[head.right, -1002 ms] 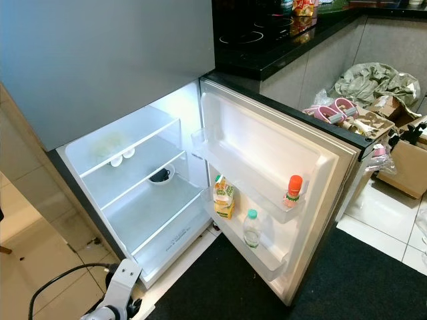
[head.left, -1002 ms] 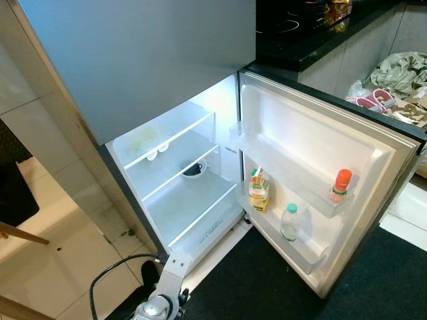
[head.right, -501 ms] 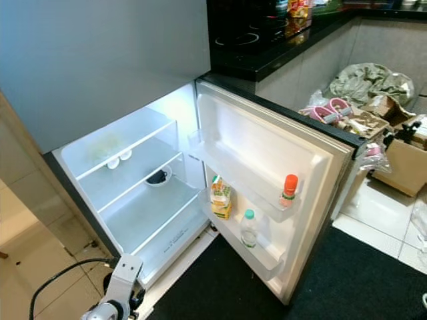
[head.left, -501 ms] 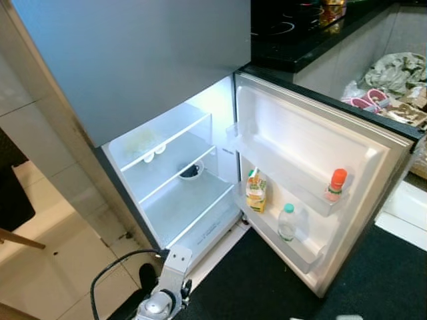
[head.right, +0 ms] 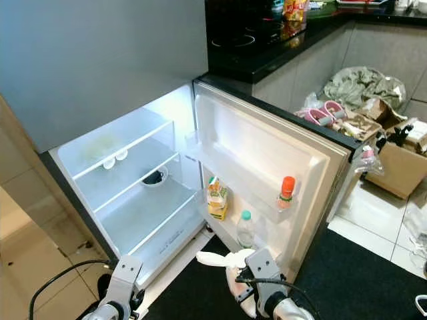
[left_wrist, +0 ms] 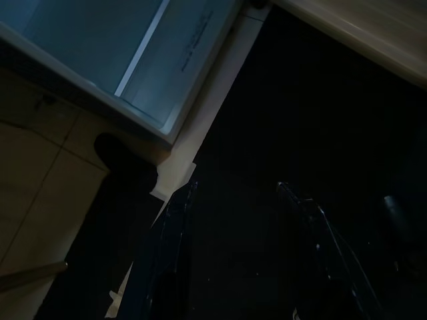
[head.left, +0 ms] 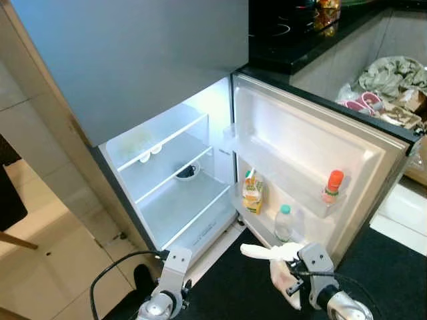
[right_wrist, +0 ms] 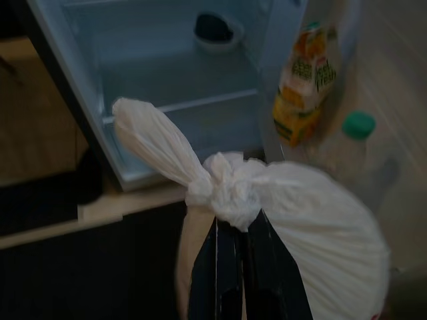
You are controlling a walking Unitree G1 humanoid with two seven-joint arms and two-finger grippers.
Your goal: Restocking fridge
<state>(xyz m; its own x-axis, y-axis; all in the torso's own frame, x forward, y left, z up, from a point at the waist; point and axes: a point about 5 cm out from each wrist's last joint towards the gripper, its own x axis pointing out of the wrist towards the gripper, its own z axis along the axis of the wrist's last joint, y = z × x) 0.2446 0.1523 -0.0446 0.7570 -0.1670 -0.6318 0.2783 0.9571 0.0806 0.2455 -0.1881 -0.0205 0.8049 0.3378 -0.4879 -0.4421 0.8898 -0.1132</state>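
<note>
Right gripper (right_wrist: 240,230) was clamped on the knot of 1 white bag (right_wrist: 313,227), lower centre; left gripper (left_wrist: 233,193) hung spread apart.

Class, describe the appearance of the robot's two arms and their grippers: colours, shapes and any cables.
Both arms are silver metal with rounded joints. A black cable loops beside the left arm and thin black wires run along the right arm. Each gripper has two long, slim black fingers.
</note>
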